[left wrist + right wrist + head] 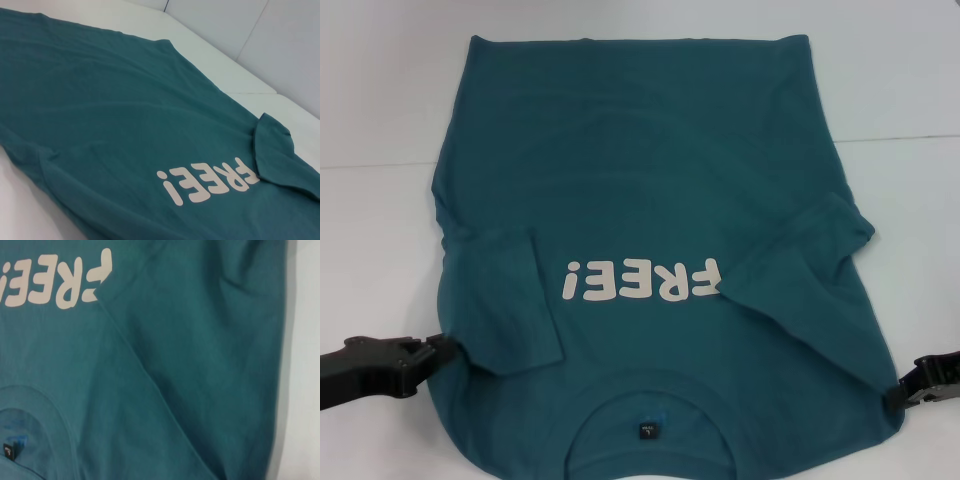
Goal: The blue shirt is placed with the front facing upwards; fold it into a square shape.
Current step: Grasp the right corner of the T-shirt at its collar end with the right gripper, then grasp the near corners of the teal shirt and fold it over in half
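The blue shirt (pixel 650 200) is shown spread front-up on the white table (pixel 380 100), the collar nearest the robot and the hem at the far side, with both short sleeves already turned inward over the chest; the white "FREE!" lettering (pixel 640 280) is partly overlapped by the right sleeve. The left gripper (pixel 432 352) is placed at the shirt's left edge near the shoulder, its tips closed on the cloth; the right gripper (pixel 898 394) is placed at the right edge near the other shoulder, likewise at the fabric's border. The left fingers are closed on cloth and the right ones are nearly closed, as seen in the head view, though neither wrist view shows them. The step in hand is judged to be the adjusting of the shirt's sides by the folded sleeves. For this to be done well, the cloth should be moved gently so that the tucked sleeves are not dragged out and the side edges are kept parallel.
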